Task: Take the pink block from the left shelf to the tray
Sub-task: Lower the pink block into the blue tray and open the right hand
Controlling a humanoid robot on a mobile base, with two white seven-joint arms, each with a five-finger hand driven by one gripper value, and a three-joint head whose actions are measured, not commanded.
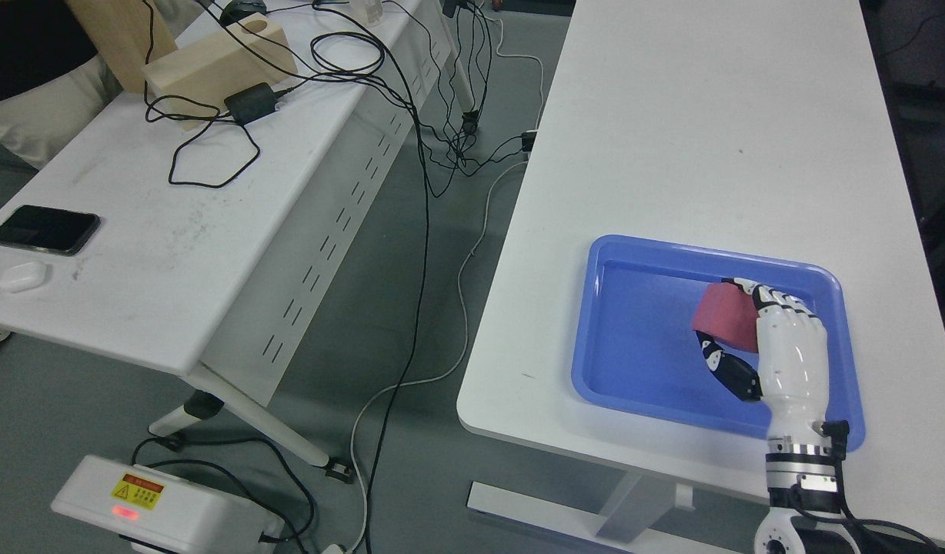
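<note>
A pink block [723, 316] is held in my right hand [749, 338] over the inside of the blue tray [634, 362] on the right white table. The fingers curl over the block's top and the black thumb [722, 368] presses from below. The block sits in the tray's right half; I cannot tell whether it touches the tray floor. The right arm comes in from the lower right. The left arm is out of view.
A second white table [172, 231] at the left carries a black phone [45, 228], a white earbud case [23, 275], wooden blocks [218, 61] and tangled black cables [288, 85]. Cables cross the grey floor between the tables. A white device with a warning label [157, 504] lies at the lower left.
</note>
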